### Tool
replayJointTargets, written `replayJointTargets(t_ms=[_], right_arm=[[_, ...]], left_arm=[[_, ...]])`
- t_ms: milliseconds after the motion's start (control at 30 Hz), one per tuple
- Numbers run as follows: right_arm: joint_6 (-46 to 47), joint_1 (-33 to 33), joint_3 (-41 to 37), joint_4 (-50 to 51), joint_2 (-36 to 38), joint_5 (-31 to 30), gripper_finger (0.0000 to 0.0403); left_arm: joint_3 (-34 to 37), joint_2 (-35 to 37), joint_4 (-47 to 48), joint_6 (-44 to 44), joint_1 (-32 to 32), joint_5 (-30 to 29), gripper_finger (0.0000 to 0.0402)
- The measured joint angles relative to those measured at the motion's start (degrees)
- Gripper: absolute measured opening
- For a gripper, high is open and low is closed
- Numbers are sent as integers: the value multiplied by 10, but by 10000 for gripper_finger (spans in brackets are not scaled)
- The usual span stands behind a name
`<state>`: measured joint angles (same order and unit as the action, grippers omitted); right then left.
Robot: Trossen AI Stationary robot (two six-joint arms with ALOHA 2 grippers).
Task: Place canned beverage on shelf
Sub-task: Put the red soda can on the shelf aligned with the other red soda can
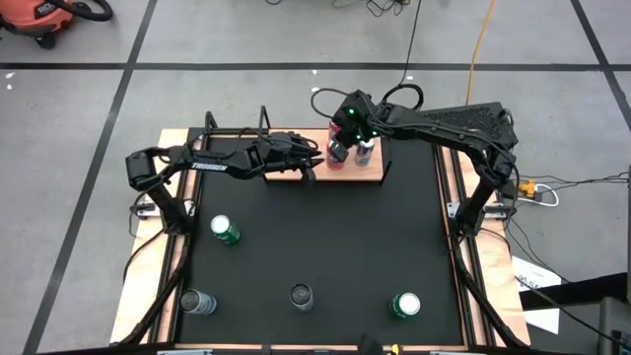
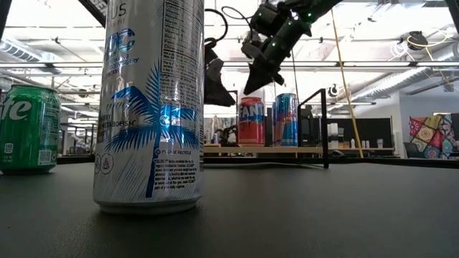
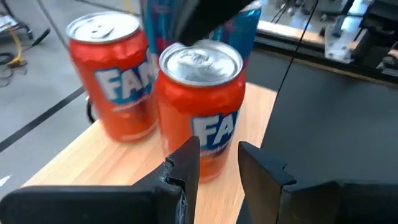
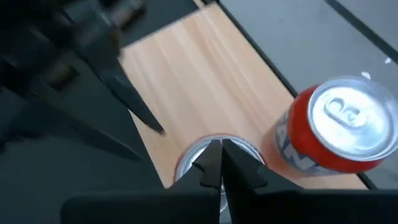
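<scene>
The shelf (image 1: 372, 177), a light-wood board with black rod uprights, lies at the table's far edge. Two orange cans (image 3: 199, 106) (image 3: 112, 74) and a blue can (image 2: 287, 118) stand upright on it. My left gripper (image 3: 219, 165) comes level from the table's left. It is open, its fingers just short of the nearer orange can's lower side. My right gripper (image 4: 221, 163) is shut and points down over a can's silver lid (image 4: 194, 154). The other orange can (image 4: 333, 130) stands beside it. My right gripper's shut fingertips (image 4: 211, 163) point down from above, at or just over the lid of an upright can on the shelf. I cannot tell whether they touch the lid.
Loose cans stand on the black tabletop: a green one (image 1: 225, 230) at the left, a silver one (image 1: 197, 302), a dark one (image 1: 301, 296) and a green one (image 1: 406, 306) along the near edge. A tall white can (image 2: 150, 107) fills the low view's foreground.
</scene>
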<state>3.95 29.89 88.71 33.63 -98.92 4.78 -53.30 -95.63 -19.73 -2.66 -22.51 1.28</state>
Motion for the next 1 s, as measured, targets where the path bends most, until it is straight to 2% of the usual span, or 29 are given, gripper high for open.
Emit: replayJointTargets(t_ms=[367,1000], right_arm=[[-7,0,1,18,-14,10,0],[-55,13,1,14,-14,-2,0]], left_arm=[[0,74,135,1,-11,-40,108],[0,75,148,0,-11,-46,109]])
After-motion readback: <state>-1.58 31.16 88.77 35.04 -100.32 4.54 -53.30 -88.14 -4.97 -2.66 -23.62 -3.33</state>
